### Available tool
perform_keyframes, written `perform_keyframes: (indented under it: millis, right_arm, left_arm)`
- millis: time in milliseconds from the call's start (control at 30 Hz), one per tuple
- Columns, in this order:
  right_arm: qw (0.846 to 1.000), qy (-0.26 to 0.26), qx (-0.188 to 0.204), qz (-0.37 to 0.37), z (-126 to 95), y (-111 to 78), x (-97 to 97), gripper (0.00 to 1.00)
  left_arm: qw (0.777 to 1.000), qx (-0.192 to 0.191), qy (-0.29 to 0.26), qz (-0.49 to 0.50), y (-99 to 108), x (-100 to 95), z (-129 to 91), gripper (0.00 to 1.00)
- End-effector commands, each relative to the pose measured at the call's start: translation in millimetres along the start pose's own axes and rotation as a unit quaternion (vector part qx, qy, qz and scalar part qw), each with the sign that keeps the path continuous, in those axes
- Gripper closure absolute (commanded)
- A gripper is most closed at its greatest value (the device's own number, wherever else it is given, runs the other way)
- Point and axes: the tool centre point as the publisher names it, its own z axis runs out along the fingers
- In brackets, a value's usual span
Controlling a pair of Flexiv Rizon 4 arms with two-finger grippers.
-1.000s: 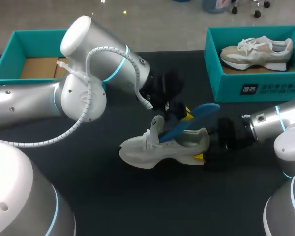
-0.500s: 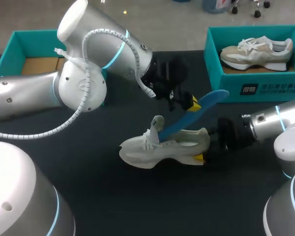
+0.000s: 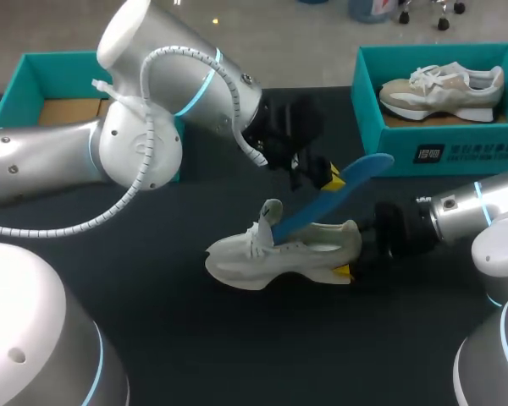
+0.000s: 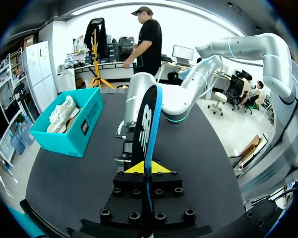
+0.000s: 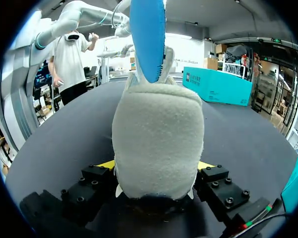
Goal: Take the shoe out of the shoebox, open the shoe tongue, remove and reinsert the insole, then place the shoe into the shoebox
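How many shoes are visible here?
2. One shoe lies on the table, heel in the right gripper; a second shoe sits in the right shoebox. The left shoebox is partly hidden.

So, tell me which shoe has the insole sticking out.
The shoe on the table, heel in the right gripper, blue insole half out; the other shoe lies in the right shoebox.

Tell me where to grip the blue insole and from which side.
Grip the insole at its free heel end, raised clear of the shoe; the toe end is down inside. Come from above, pinching across its two flat faces, as the left gripper holds it now.
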Motion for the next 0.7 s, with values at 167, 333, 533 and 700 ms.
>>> perform_keyframes:
  millis: [167,333,533,700]
  right_arm:
    - [1.000,0.000,0.002,0.000,2,-2.6,-0.5,1.00]
    - [1.000,0.000,0.002,0.000,2,-2.6,-0.5,1.00]
    - [1.000,0.000,0.002,0.000,2,-2.6,-0.5,1.00]
    - [1.000,0.000,0.002,0.000,2,-2.6,-0.5,1.00]
  left_arm:
    - [1.000,0.001,0.000,0.000,1,0.9,-1,1.00]
    - [1.000,0.001,0.000,0.000,1,0.9,-1,1.00]
    - [0.998,0.030,0.022,-0.058,-15,5.6,-8,1.00]
    - [0.993,0.066,0.039,-0.091,-36,11.2,-28,1.00]
